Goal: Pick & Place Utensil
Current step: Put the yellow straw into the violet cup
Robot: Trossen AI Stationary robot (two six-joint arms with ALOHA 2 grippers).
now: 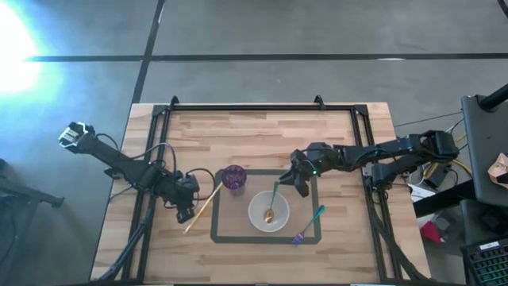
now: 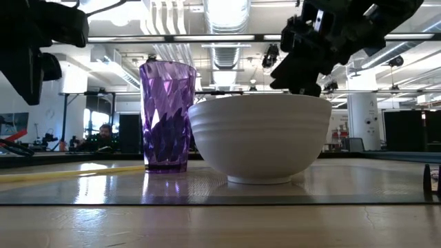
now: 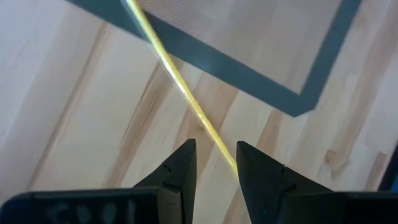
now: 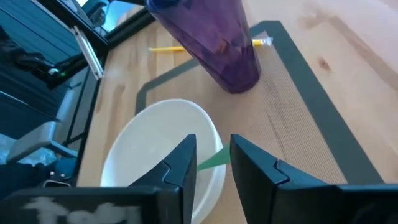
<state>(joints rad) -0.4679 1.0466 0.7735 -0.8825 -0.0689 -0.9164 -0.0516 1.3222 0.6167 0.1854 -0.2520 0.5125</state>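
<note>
A spoon [image 1: 274, 199] with a green handle lies in the white bowl [image 1: 255, 208]. Its brown head sits on the bowl's bottom and its handle [image 4: 211, 160] leans over the far rim. My right gripper [image 1: 295, 184] hangs above that rim, slanting toward the purple cup [image 1: 233, 176]. It is narrowly open [image 4: 212, 143], and the handle's free end shows in the gap beyond its fingertips. A yellow stick [image 1: 204, 206] lies flat on the table left of the bowl. My left gripper [image 1: 184, 211] hovers over the stick, raised off the table, with a narrow gap [image 3: 216, 158] between its fingers.
A second utensil [image 1: 309, 225], green-handled with a purple end, lies on the table right of the bowl. Bowl and cup stand inside a dark taped rectangle [image 1: 214, 222]. A black frame [image 1: 246, 107] runs around the table's edges. Bare wood lies toward the far side.
</note>
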